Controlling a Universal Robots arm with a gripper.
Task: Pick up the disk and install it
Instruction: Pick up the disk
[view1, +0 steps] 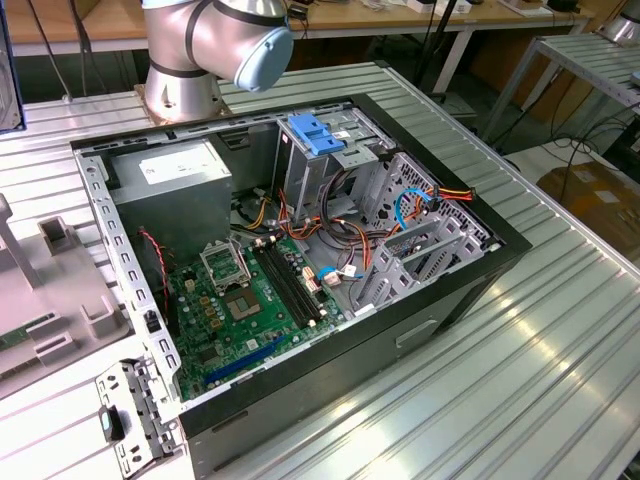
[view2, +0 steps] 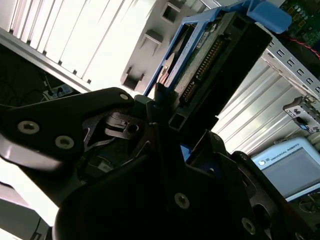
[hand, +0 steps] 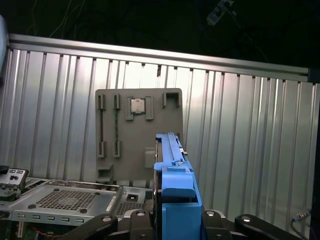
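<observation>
Silver arm (view1: 195, 45), pale-blue joint cap (view1: 264, 56); black claw (view2: 167, 114), screws (view2: 181, 200).

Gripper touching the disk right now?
Touching. In the second wrist view the gripper is closed on one end of the disk, with no gap between them.

Seen in the exterior view, the silver-grey metal robot arm (view1: 185, 45) stands upright on its round base, one bulky joint with a pale blue end cap (view1: 262, 55) turned toward the camera. In both wrist views, the black metal two-fingered gripper (view2: 167, 117) (hand: 177, 222) is clamped on the flat grey disk in its bright blue plastic carrier (view2: 215, 55) (hand: 172, 170), which it holds on edge between black fingers (hand: 100, 225).
</observation>
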